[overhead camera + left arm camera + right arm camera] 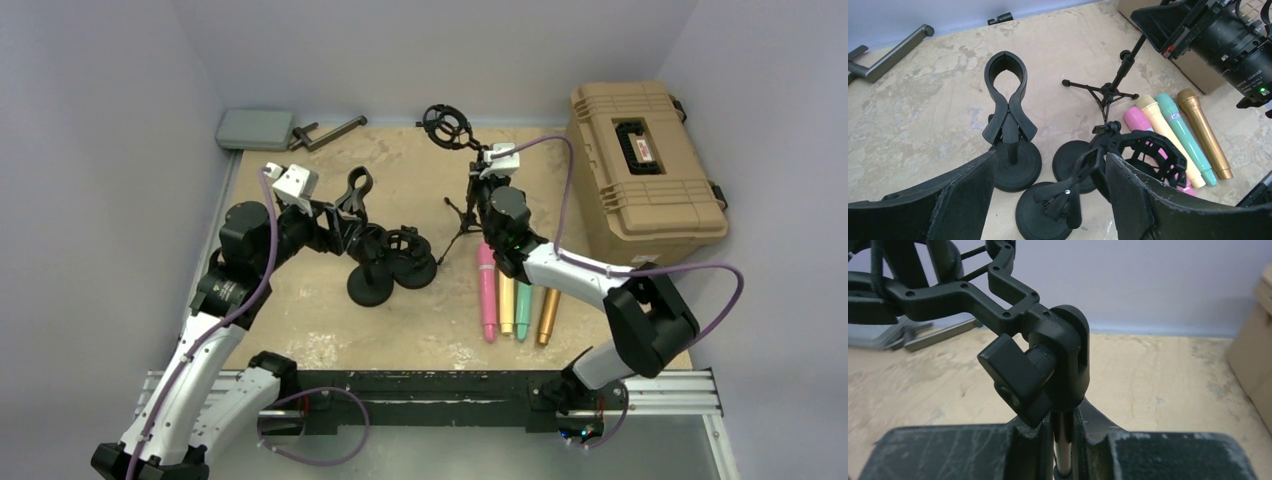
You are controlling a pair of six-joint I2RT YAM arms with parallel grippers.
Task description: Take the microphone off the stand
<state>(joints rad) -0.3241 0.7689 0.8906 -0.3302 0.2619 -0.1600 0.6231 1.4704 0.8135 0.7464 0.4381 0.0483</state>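
A black tripod stand (pixel 463 212) stands mid-table, its shock-mount ring (pixel 447 125) tilted back and holding nothing. My right gripper (pixel 484 182) is shut on the stand's thin pole (pixel 1063 450), just under the swivel joint (pixel 1063 355). Several microphones lie flat beside the tripod: pink (pixel 487 290), cream (pixel 506 303), teal (pixel 524 310) and gold (pixel 548 315). My left gripper (pixel 1050 165) hangs open above a group of black desk stands, touching none. The microphones also appear in the left wrist view, led by the pink one (pixel 1135 117).
Three round-based black stands cluster left of centre: a tall clip stand (pixel 1007 100), a low clip stand (pixel 1063 200) and one with a cage mount (pixel 1148 155). A tan hard case (pixel 645 170) fills the right side. A grey block (pixel 255 128) and metal bar (pixel 330 132) lie at the back left.
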